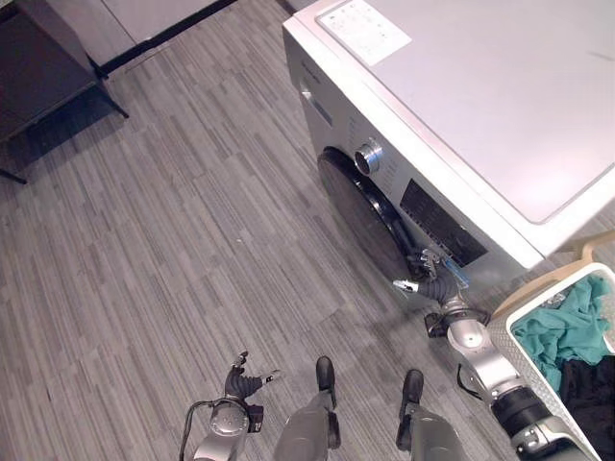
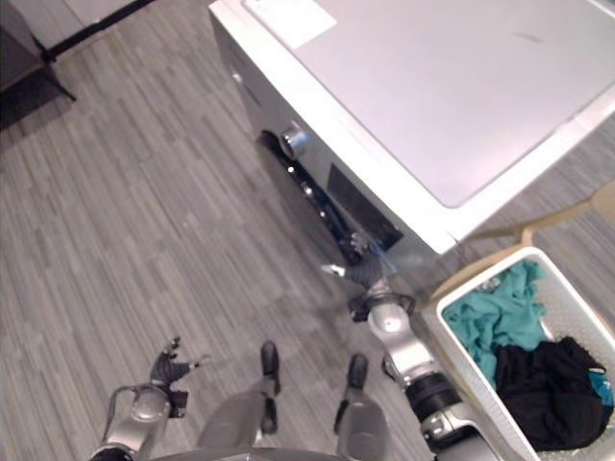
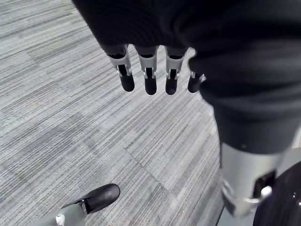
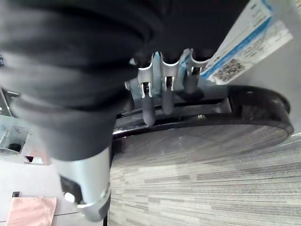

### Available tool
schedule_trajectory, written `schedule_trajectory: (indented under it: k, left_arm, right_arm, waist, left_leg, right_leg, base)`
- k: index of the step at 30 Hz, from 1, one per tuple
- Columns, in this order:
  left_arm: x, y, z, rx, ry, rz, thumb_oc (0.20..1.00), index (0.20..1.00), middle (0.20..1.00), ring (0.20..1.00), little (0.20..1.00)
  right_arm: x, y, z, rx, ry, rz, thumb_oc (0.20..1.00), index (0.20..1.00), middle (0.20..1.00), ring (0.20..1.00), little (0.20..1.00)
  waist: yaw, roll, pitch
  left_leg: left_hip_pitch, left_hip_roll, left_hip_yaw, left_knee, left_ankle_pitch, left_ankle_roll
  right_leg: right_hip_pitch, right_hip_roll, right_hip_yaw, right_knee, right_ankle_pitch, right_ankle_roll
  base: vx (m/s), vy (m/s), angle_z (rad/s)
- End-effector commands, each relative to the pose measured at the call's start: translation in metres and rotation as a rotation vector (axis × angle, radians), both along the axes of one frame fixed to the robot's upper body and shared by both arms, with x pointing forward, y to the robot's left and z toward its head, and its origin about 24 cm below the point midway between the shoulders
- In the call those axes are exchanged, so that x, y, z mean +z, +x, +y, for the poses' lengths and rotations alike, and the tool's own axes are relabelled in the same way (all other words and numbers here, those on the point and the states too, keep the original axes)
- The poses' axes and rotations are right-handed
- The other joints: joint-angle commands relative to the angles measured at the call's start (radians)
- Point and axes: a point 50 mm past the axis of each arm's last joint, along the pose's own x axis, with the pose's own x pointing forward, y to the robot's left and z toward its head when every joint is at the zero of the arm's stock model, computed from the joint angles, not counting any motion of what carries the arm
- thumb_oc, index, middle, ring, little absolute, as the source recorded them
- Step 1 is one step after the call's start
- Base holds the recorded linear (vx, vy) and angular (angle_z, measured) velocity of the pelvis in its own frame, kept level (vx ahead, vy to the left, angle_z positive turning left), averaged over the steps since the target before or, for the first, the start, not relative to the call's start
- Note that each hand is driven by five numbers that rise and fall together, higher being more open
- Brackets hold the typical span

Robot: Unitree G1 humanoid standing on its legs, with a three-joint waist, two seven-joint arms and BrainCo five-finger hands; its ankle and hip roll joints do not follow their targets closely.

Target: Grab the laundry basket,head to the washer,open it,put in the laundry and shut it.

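The right hand [image 1: 430, 285] was up against the edge of the round dark-glass door [image 1: 363, 213] on the white front-loading washer [image 1: 480, 106], fingers hooked loosely at its rim, while the left hand [image 3: 149, 75] hung relaxed and empty over the grey striped floor [image 1: 173, 240]. The white plastic laundry basket [image 2: 444, 317] sat on a wooden chair beside the washer, holding teal and black clothes [image 2: 524, 351]. I'd guess the door is stiff and hinged, so pull from the rim edge, and the clothes are soft and light, so scoop a bunch.
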Motion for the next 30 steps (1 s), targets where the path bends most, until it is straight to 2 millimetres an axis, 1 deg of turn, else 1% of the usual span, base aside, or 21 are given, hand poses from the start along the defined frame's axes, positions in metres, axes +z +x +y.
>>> schedule_trajectory:
  k: [1, 6, 7, 8, 12, 13, 15, 18, 20, 22, 23, 24, 27, 28, 30]
  left_arm:
    - [0.010, 0.012, 0.013, -0.014, 0.070, -0.050, 1.000, 1.000, 1.000, 1.000, 1.000]
    - [0.010, 0.011, 0.013, -0.018, 0.077, -0.046, 1.000, 1.000, 1.000, 1.000, 1.000]
    - [0.009, 0.012, 0.013, -0.009, 0.078, -0.043, 1.000, 1.000, 1.000, 1.000, 1.000]
    - [0.009, 0.012, 0.014, -0.006, 0.080, -0.042, 1.000, 1.000, 1.000, 1.000, 1.000]
    - [0.009, 0.013, 0.015, -0.003, 0.080, -0.042, 1.000, 1.000, 1.000, 1.000, 1.000]
    - [0.009, 0.012, 0.017, 0.002, 0.081, -0.040, 1.000, 1.000, 1.000, 1.000, 1.000]
    - [0.008, 0.012, 0.020, 0.018, 0.083, -0.038, 1.000, 1.000, 1.000, 1.000, 1.000]
    - [0.007, 0.009, 0.025, 0.038, 0.087, -0.026, 1.000, 1.000, 1.000, 1.000, 1.000]
    - [0.007, 0.008, 0.028, 0.048, 0.092, -0.019, 1.000, 1.000, 1.000, 1.000, 1.000]
    - [0.007, 0.008, 0.029, 0.054, 0.095, -0.016, 1.000, 1.000, 1.000, 1.000, 1.000]
    - [0.007, 0.009, 0.029, 0.058, 0.095, -0.013, 1.000, 1.000, 1.000, 1.000, 1.000]
    - [0.007, 0.011, 0.029, 0.057, 0.097, -0.016, 1.000, 1.000, 1.000, 1.000, 1.000]
    - [0.010, 0.020, 0.026, 0.044, 0.103, -0.026, 1.000, 1.000, 1.000, 1.000, 1.000]
    - [0.011, 0.024, 0.024, 0.035, 0.101, -0.036, 1.000, 1.000, 1.000, 1.000, 1.000]
    - [0.015, 0.034, 0.019, 0.014, 0.098, -0.060, 1.000, 1.000, 1.000, 1.000, 1.000]
  right_arm:
    - [0.037, 0.016, 0.003, 0.002, 0.007, -0.179, 1.000, 1.000, 1.000, 1.000, 1.000]
    - [0.033, 0.014, 0.010, 0.023, 0.035, -0.159, 1.000, 1.000, 1.000, 1.000, 1.000]
    - [0.031, 0.019, 0.023, 0.062, 0.056, -0.143, 1.000, 1.000, 1.000, 1.000, 1.000]
    - [0.033, 0.022, 0.026, 0.069, 0.058, -0.140, 1.000, 1.000, 1.000, 1.000, 1.000]
    - [0.038, 0.029, 0.031, 0.076, 0.071, -0.148, 1.000, 1.000, 1.000, 1.000, 1.000]
    - [0.042, 0.036, 0.034, 0.069, 0.087, -0.150, 1.000, 1.000, 1.000, 1.000, 1.000]
    - [0.047, 0.043, 0.034, 0.052, 0.109, -0.152, 1.000, 1.000, 1.000, 1.000, 1.000]
    - [0.048, 0.047, 0.036, 0.052, 0.127, -0.136, 1.000, 1.000, 1.000, 1.000, 1.000]
    - [0.046, 0.045, 0.046, 0.096, 0.151, -0.121, 1.000, 1.000, 1.000, 1.000, 1.000]
    - [0.043, 0.040, 0.061, 0.172, 0.176, -0.103, 1.000, 1.000, 1.000, 1.000, 1.000]
    - [0.043, 0.036, 0.074, 0.238, 0.176, -0.095, 1.000, 1.000, 1.000, 1.000, 1.000]
    - [0.043, 0.031, 0.088, 0.315, 0.170, -0.085, 1.000, 1.000, 1.000, 1.000, 1.000]
    - [0.047, 0.012, 0.140, 0.593, 0.147, -0.066, 1.000, 1.000, 1.000, 1.000, 1.000]
    - [0.051, 0.005, 0.157, 0.684, 0.126, -0.076, 1.000, 1.000, 1.000, 1.000, 1.000]
    - [0.076, -0.008, 0.196, 0.875, 0.098, -0.152, 1.000, 1.000, 1.000, 1.000, 1.000]
  waist:
    - [0.000, -0.025, 0.003]
    - [-0.001, -0.023, 0.011]
    - [0.008, -0.020, 0.022]
    - [0.014, -0.019, 0.025]
    - [0.026, -0.016, 0.034]
    - [0.039, -0.013, 0.038]
    - [0.052, -0.010, 0.045]
    - [0.064, -0.011, 0.049]
    - [0.071, -0.016, 0.054]
    - [0.076, -0.020, 0.057]
    - [0.079, -0.024, 0.059]
    - [0.080, -0.027, 0.062]
    - [0.095, -0.040, 0.074]
    - [0.103, -0.043, 0.080]
    - [0.125, -0.050, 0.088]
  left_leg:
    - [0.016, -0.068, 0.009, -0.008, -0.049, 0.006]
    - [0.016, -0.069, 0.011, -0.008, -0.050, 0.008]
    - [0.007, -0.072, 0.009, -0.008, -0.050, 0.012]
    - [0.002, -0.073, 0.008, -0.008, -0.047, 0.013]
    - [-0.009, -0.074, 0.006, -0.008, -0.042, 0.011]
    - [-0.016, -0.075, 0.002, -0.008, -0.038, 0.011]
    - [-0.026, -0.074, -0.001, -0.008, -0.033, 0.009]
    - [-0.034, -0.074, -0.007, -0.008, -0.030, 0.008]
    - [-0.037, -0.075, -0.010, -0.008, -0.029, 0.008]
    - [-0.037, -0.075, -0.013, -0.008, -0.029, 0.010]
    - [-0.037, -0.075, -0.014, -0.008, -0.030, 0.011]
    - [-0.037, -0.075, -0.017, -0.008, -0.030, 0.012]
    - [-0.039, -0.072, -0.024, -0.007, -0.030, 0.013]
    - [-0.040, -0.071, -0.029, -0.004, -0.030, 0.012]
    - [-0.047, -0.069, -0.039, 0.002, -0.027, 0.009]
  right_leg:
    - [-0.016, 0.007, 0.001, -0.021, -0.020, 0.010]
    - [-0.021, 0.005, 0.002, -0.015, -0.019, 0.010]
    - [-0.033, 0.002, 0.003, -0.010, -0.013, 0.013]
    - [-0.037, 0.001, 0.003, -0.010, -0.010, 0.014]
    - [-0.046, -0.001, 0.002, -0.011, -0.006, 0.013]
    - [-0.049, -0.002, 0.001, -0.014, -0.003, 0.012]
    - [-0.056, -0.004, -0.003, -0.014, -0.002, 0.011]
    - [-0.059, -0.005, -0.011, -0.015, -0.001, 0.011]
    - [-0.060, -0.006, -0.013, -0.012, -0.002, 0.012]
    - [-0.060, -0.005, -0.015, -0.009, -0.003, 0.012]
    - [-0.061, -0.005, -0.015, -0.007, -0.003, 0.012]
    - [-0.062, -0.005, -0.013, -0.004, -0.003, 0.012]
    - [-0.066, -0.004, -0.015, 0.007, -0.008, 0.012]
    - [-0.067, -0.004, -0.017, 0.012, -0.010, 0.011]
    - [-0.067, -0.005, -0.024, 0.019, -0.017, 0.008]
  base:
    - [0.01, 0.034, -0.15]
    - [0.00, 0.021, -0.06]
    - [-0.01, 0.033, -0.03]
    - [-0.01, 0.034, -0.03]
    - [0.00, 0.011, -0.04]
    - [0.00, 0.000, 0.00]
    - [0.00, 0.000, 0.00]
    - [0.00, 0.000, 0.00]
    - [0.00, 0.000, 0.00]
    - [0.02, 0.008, 0.08]
    - [0.01, 0.003, 0.11]
    - [0.01, -0.002, 0.06]
    - [0.00, -0.006, 0.04]
    - [0.00, 0.000, 0.00]
    - [0.00, -0.057, 0.05]
